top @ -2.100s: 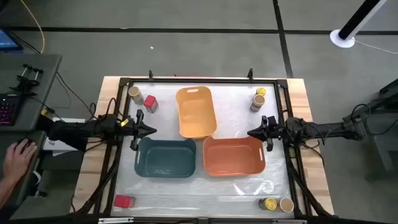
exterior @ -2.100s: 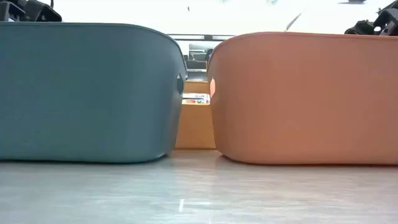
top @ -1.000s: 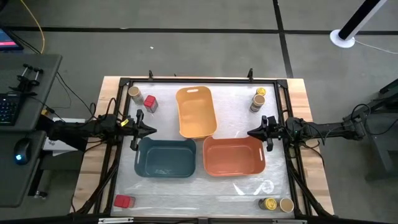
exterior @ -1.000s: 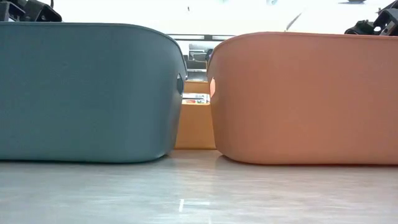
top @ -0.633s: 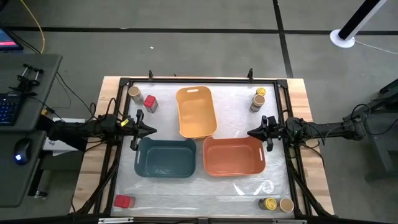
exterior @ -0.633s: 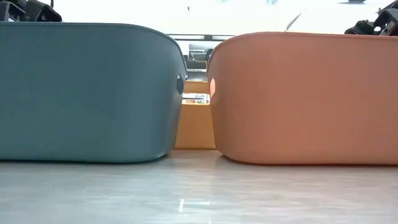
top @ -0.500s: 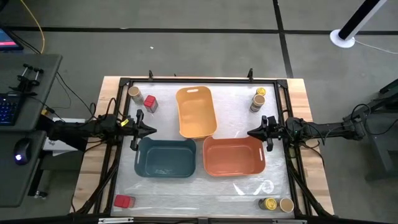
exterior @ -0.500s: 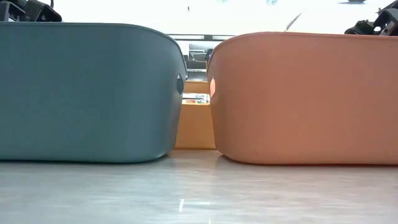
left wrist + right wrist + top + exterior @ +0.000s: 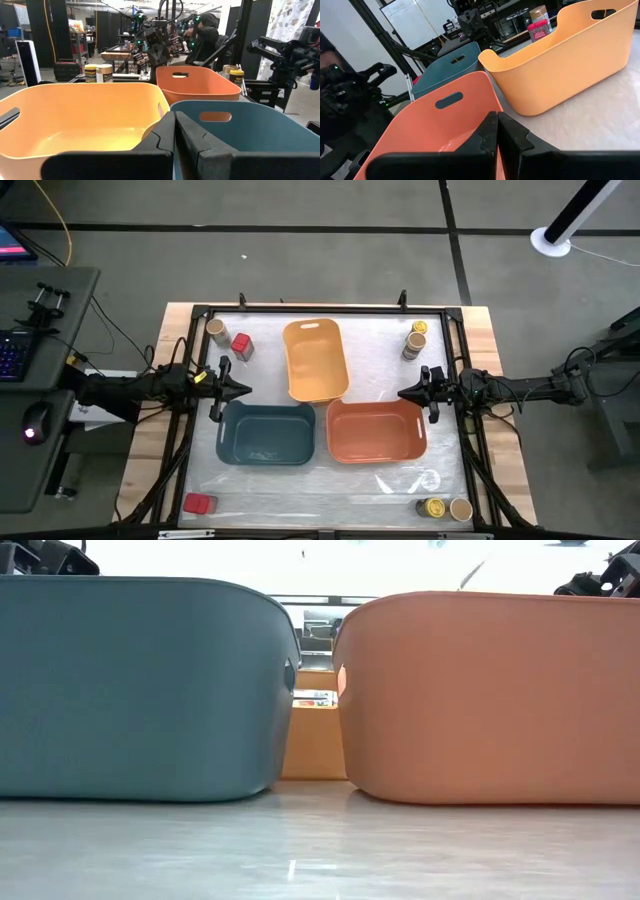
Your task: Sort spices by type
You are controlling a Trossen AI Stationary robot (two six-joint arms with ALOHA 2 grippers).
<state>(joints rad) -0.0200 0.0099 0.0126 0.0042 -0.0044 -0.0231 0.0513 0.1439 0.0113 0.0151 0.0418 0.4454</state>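
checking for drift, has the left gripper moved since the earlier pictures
No. In the high view the left gripper sits at the same spot beside the teal bin's far left corner.

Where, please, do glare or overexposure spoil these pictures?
Low view: the room above the teal bin and orange bin is blown out white, and the table carries a soft sheen. High view: the clear sheet near the orange bin glints. Right wrist view: a whiteboard is washed out.

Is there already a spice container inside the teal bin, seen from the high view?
No, the teal bin shows only its bare floor, and every spice container in view stands on the table outside it.
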